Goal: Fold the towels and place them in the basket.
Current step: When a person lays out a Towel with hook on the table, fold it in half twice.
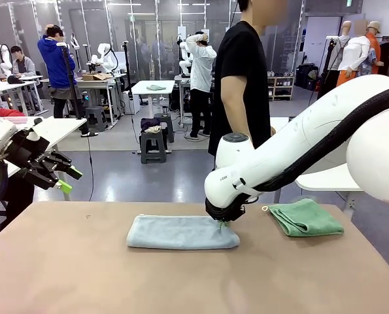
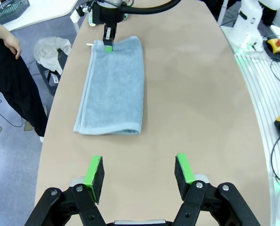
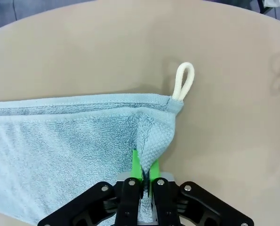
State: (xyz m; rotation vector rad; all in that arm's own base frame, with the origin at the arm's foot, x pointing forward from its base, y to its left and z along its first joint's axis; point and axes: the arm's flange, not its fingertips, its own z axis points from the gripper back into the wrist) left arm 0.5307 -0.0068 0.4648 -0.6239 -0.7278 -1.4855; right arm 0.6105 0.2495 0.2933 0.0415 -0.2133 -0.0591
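- Leftmost, raised clear of the table: left claw, pads spread wide, gripping nothing, aimed down the tabletop toward the work.
- Centre of the table: grey-blue towel, lying flat as a long band, apparently doubled over once lengthwise; hemmed edges stacked along one side in the left wrist view.
- At that towel's right-hand end: right claw, pinched tight on a bunched fold of terry just beside the corner carrying a small white hanging loop.
- Farther right, near the table's far edge: green towel, loosely folded, one corner turned back, well apart from the grey-blue one.
- Behind the table, between the two towels: a person in black, arm hanging, hands off the cloth.
- Progress, as judged: early to middle. One towel partly folded and probably due a further fold from the gripped end; green towel looks in need of tidying; neither yet placed.
- Containers: only a mesh-sided basket on a separate surface at the top corner of the left wrist view, contents impossible to make out; whether the task's own basket, cannot tell.
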